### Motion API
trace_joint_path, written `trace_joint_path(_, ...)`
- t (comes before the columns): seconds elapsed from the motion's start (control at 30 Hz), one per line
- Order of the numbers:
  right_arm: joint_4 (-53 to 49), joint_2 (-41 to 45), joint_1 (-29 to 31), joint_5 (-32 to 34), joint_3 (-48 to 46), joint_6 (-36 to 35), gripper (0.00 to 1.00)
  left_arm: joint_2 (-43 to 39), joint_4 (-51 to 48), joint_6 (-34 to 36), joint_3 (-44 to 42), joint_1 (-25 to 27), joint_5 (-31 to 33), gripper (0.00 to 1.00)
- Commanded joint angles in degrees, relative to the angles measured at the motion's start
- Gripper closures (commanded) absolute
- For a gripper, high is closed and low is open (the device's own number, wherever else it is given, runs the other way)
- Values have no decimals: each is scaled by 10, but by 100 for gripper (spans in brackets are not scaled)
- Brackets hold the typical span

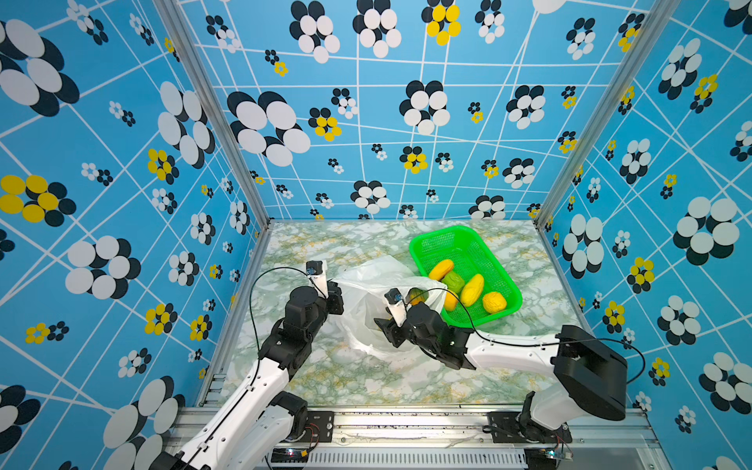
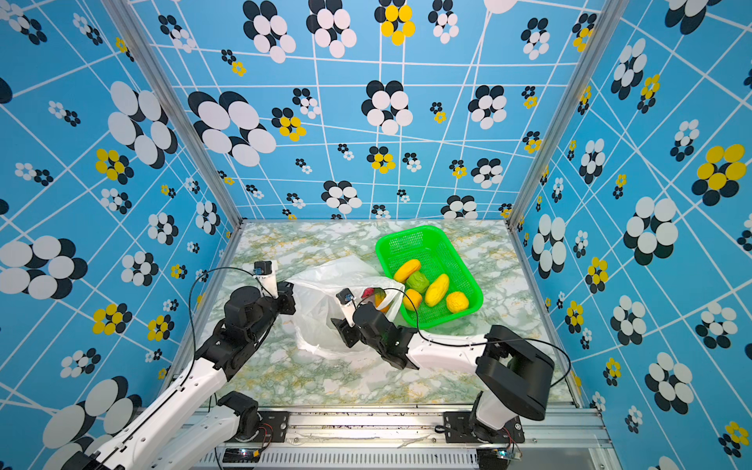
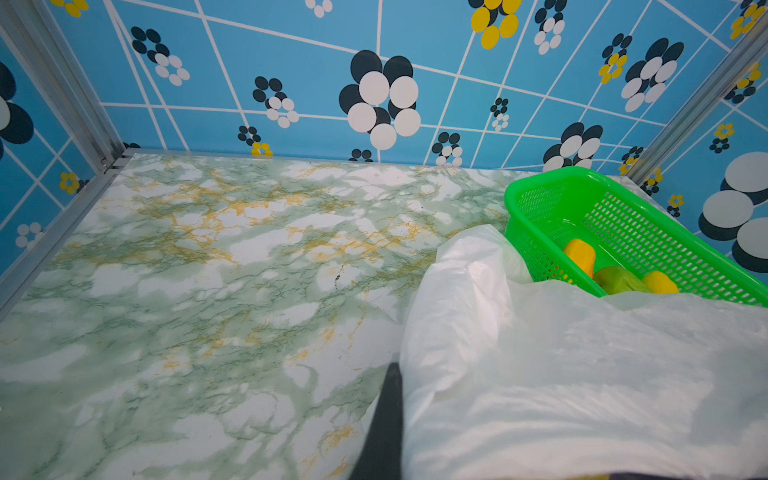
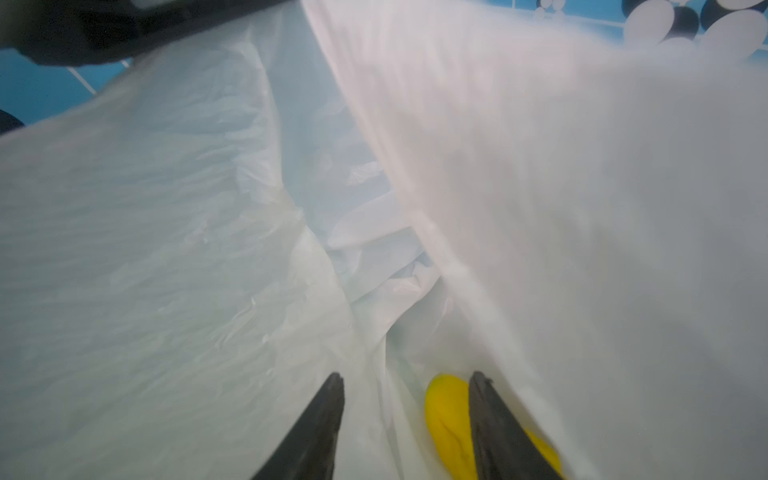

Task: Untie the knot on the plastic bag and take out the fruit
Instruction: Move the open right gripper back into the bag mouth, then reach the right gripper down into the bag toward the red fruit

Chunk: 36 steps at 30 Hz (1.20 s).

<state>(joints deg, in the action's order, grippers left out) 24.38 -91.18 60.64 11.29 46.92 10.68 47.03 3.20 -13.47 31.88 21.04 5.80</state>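
The white plastic bag (image 1: 366, 293) lies open on the marble table, left of the green basket. My left gripper (image 1: 337, 289) is shut on the bag's left edge; in the left wrist view one dark finger (image 3: 386, 415) shows and the bag (image 3: 561, 374) hides the other. Inside the bag's mouth, my right gripper (image 4: 407, 376) is open, with a yellow fruit (image 4: 446, 415) against one finger. A green-orange striped fruit (image 1: 416, 295) and a pinkish-red fruit (image 2: 368, 292) sit in the bag's right end. The knot is out of view.
The green mesh basket (image 1: 443, 232) stands at the back right, touching the bag, and holds several fruits: yellow-orange ovals (image 1: 472, 289) and a green one (image 1: 453, 281). Patterned blue walls close in three sides. Bare marble table (image 1: 325, 378) lies in front of the bag.
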Motion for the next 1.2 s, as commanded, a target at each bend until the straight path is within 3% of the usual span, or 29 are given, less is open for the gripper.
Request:
trace_joint_path(0.0,-22,-33,2,59,44,33,39,-8,4,2,-11,1,-9,100)
trace_joint_path(0.13,-54,-63,-1,145,81,65,25,-11,5,2,-11,1,-10,100)
trace_joint_path(0.23,-104,-84,-12,216,112,112,22,-13,5,2,-12,1,-11,100)
trace_joint_path(0.37,-121,-97,-26,253,116,162,18,-15,6,3,-14,1,-11,100)
trace_joint_path(0.5,-139,-115,-30,290,122,187,3,-17,8,2,-14,1,-11,100)
trace_joint_path(0.67,-164,-150,-53,281,150,198,1,-16,8,2,-14,1,-12,100)
trace_joint_path(0.8,-160,-185,-75,228,168,212,1,-15,8,2,-13,1,-12,100)
trace_joint_path(1.17,-177,-262,-79,240,185,277,1,-15,8,3,-12,1,-12,100)
